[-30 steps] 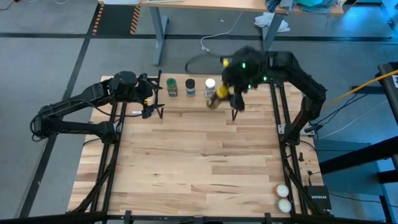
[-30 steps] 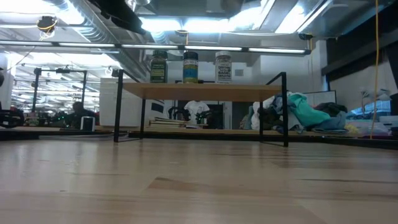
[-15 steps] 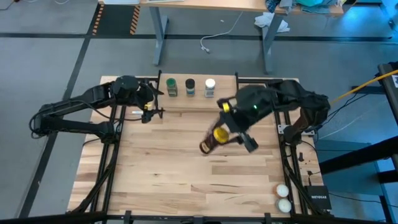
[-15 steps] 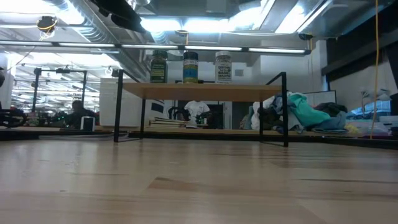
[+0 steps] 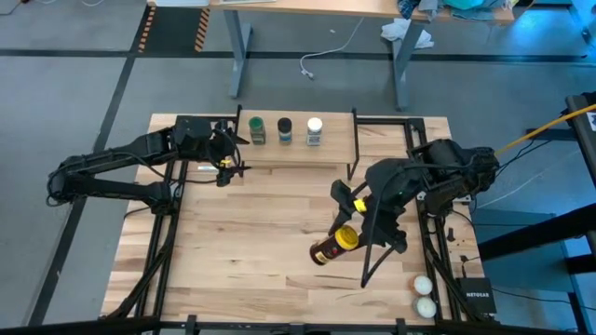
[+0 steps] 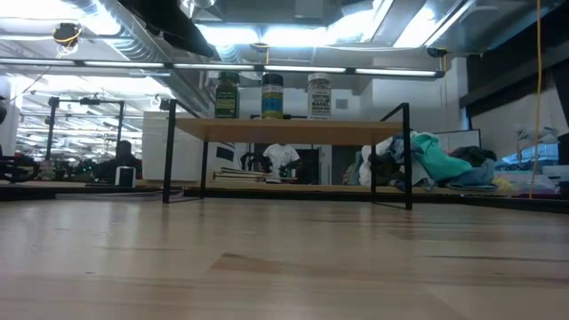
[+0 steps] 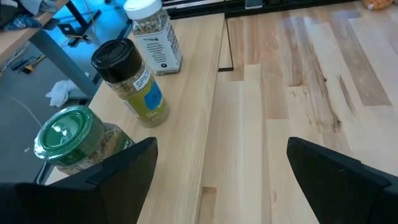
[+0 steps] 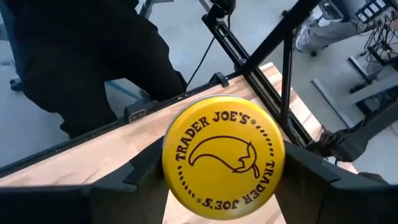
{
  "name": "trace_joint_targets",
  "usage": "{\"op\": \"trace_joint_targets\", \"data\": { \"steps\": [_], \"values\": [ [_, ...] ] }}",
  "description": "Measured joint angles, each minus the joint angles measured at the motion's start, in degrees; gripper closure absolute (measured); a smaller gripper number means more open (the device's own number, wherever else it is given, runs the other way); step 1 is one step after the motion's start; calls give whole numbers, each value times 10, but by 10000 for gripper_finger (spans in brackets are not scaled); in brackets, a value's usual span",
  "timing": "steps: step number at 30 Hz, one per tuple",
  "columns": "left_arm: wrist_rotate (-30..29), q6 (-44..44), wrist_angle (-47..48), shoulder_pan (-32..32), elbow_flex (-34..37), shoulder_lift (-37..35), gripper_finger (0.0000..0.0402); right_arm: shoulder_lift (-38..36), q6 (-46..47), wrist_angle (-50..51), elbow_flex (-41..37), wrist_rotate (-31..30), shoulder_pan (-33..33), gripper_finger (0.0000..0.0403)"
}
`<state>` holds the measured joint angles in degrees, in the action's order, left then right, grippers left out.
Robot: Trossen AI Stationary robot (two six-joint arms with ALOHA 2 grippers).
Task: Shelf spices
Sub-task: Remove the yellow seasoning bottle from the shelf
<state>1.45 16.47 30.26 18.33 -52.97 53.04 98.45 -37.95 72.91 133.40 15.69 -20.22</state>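
Note:
The shelf (image 5: pixel 298 151) (image 6: pixel 284 129) stands along the table's far edge. On it, three spice jars stand upright in a row: green lid (image 5: pixel 258 129) (image 7: pixel 65 134), black lid (image 5: pixel 285 129) (image 7: pixel 127 78), white lid (image 5: pixel 315 130) (image 7: pixel 152 31). My left gripper (image 5: pixel 228 158) (image 7: pixel 221 168) hovers open by the shelf's left end, touching nothing. My right gripper (image 5: pixel 361 220) (image 8: pixel 224 180) is over the table's near right, shut on the amber, yellow-lidded jar (image 5: pixel 328 249). The low view shows neither this jar nor my right gripper. My right gripper pinches the jar at its yellow lid end (image 8: pixel 171 168), one finger (image 8: pixel 140 174) on each side. The lid (image 5: pixel 346 237) faces back toward the wrist, and the amber body slants away past the fingertips toward the table's near left. The jar is lifted clear of the table.
Two white-lidded jars stand at the table's near right corner. Black frame rails run along both table sides. The shelf's right part, beside the white-lidded jar, is bare (image 5: pixel 337 140). Desks and clutter stand beyond the far edge.
My right gripper has swung from the shelf's right end toward the table's near right, rolling as it went. It has carried the yellow-lidded jar away from the shelf, and the jar now slants above the tabletop. The three jars on the shelf have stayed put.

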Motion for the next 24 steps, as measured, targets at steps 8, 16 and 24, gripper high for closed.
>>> {"op": "trace_joint_targets", "data": {
  "steps": [8,16,24],
  "values": [
    [-2,0,-2,0,0,0,50,8,57,-14,0,-6,38,173],
    [-2,-14,-14,0,0,0,50,78,191,-14,-46,15,137,173],
    [-3,-41,-11,0,0,0,50,169,240,-21,-161,-10,178,173]
  ]
}}
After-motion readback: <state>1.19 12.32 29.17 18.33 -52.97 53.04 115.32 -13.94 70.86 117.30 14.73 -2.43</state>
